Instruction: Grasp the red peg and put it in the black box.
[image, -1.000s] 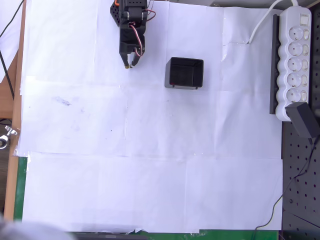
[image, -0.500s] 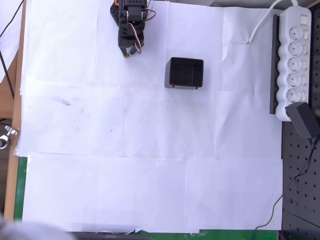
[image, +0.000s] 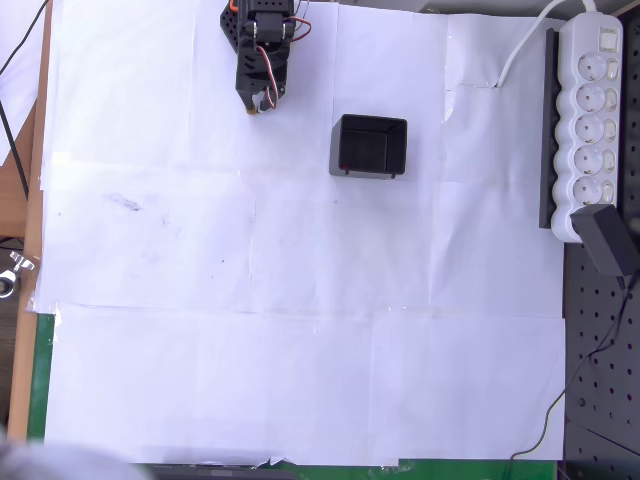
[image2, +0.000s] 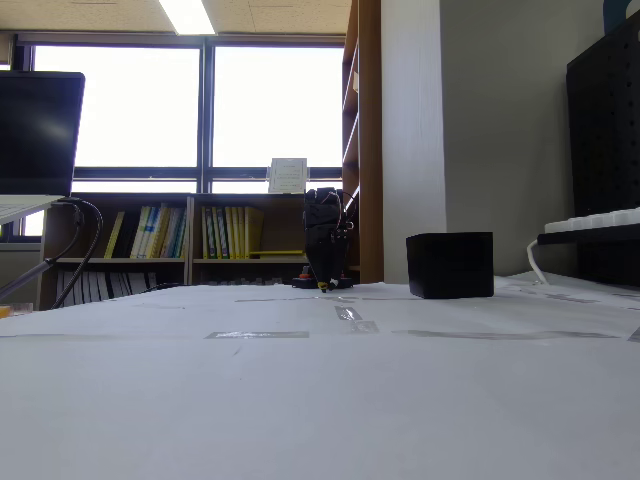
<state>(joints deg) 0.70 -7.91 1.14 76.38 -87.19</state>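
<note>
In the overhead view the black box (image: 369, 146) stood on the white paper (image: 300, 300). A small red spot showed at the lower left corner of the box, too small to tell whether it was the red peg. The gripper (image: 258, 105) hung up and left of the box, apart from it, fingertips together on nothing.

The black box (image: 369, 146) stands upright and open-topped on the white paper, to the right of my arm in the overhead view; I see a red speck at its lower inside corner.
</note>
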